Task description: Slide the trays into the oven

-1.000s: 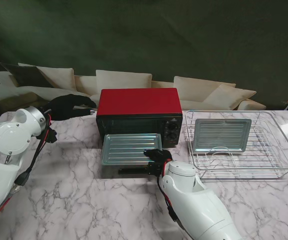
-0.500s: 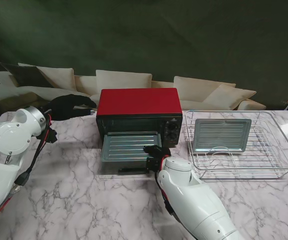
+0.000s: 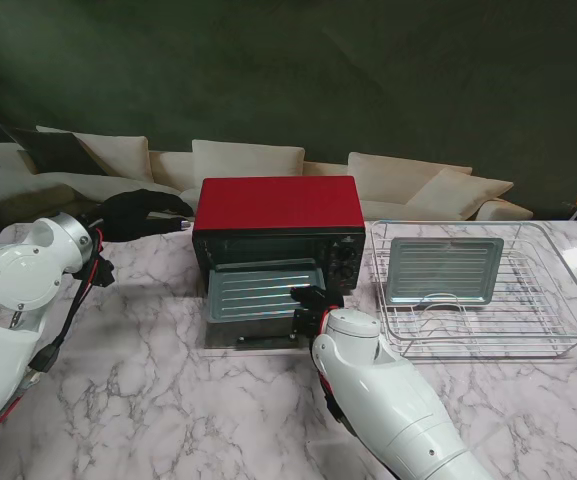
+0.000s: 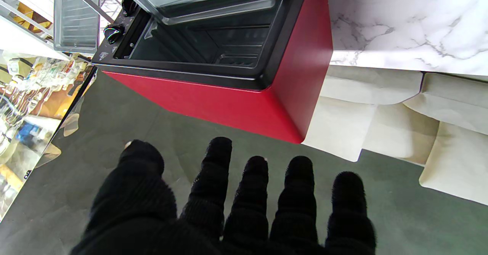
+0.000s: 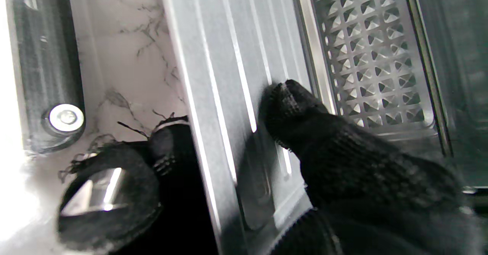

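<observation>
Fingers point(image 5: 301, 110) of right hand point(image 3: 313, 303) pinch near edge of ribbed tray point(image 3: 263, 291), thumb on top, others underneath. Tray lies partly inside red oven point(image 3: 278, 215), over its lowered door point(image 3: 253, 330). Left hand point(image 3: 138, 212) hangs spread, holding nothing, left of oven. Second tray point(image 3: 443, 268) leans in wire rack point(image 3: 558, 310) on marble desk point(image 3: 148, 400).

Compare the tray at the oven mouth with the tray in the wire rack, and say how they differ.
The tray at the oven mouth lies flat, partly inside; the tray in the wire rack, leans tilted on the wires. The right hand grips the oven-mouth tray's near edge; nothing touches the rack tray. The oven-mouth tray sits left of the rack tray. Both are silver, rectangular and ribbed.
</observation>
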Controlling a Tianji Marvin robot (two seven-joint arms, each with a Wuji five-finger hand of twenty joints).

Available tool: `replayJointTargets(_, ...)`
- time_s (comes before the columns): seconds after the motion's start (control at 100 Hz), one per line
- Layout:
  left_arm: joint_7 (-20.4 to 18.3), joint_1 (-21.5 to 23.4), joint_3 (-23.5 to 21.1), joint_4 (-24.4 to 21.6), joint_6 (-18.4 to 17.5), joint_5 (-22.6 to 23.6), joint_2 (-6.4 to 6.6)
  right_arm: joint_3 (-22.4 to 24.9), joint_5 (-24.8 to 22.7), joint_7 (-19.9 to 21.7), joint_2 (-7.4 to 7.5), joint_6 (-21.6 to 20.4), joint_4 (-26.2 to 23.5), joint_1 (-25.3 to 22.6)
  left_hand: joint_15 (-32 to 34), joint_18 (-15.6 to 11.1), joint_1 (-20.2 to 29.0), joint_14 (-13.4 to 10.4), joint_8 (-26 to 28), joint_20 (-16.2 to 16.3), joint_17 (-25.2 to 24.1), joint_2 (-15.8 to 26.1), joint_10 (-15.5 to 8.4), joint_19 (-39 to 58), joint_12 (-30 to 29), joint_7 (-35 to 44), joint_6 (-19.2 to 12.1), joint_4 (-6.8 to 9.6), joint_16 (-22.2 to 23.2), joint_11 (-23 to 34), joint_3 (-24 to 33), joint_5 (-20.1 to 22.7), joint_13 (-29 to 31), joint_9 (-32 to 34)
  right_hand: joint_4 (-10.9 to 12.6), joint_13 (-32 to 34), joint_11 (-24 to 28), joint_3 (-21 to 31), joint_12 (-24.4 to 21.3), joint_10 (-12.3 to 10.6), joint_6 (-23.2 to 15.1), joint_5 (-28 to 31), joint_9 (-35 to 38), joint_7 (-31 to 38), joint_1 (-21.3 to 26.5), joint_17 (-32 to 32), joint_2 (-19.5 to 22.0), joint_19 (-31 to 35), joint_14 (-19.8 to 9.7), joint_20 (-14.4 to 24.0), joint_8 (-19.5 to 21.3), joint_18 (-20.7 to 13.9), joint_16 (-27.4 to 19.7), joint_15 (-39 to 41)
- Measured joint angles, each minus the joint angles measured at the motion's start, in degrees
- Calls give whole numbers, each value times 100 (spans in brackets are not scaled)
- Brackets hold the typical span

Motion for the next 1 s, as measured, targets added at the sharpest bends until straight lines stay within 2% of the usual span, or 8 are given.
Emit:
replayJointTargets(0.26,2,4,-3,-2,0,-1,0,41,-36,-66,-34,17,-50,-59,0,0,0,0,0,0,0,0,0,-1,0,0,0,0,0,0,0,0,0,0,-9,0,0,-12,0,0,0,-4,0,0,-1,-2,14,-62,-151,1,0,-205,-22,-103)
replayJointTargets(0.55,-52,-56,19,4,-6,-4,7,67,-74,-97,-42,-43,-147,-164,0,0,0,0,0,0,0,0,0,-1,0,0,0,0,0,0,0,0,0,0,-10,-8,2,-14,0,0,1,-4,0,0,-2,-45,16,-65,-169,1,0,-225,-23,-105)
replayJointTargets(1.0,-52,-94,80,35,-2,-17,13,-91,-128,-211,-226,-245,473,293,0,0,0,0,0,0,0,0,0,-1,0,0,0,0,0,0,0,0,0,0,-10,-8,9,-14,0,0,88,-5,-2,0,-2,-30,70,-75,-265,1,67,-326,-23,-108)
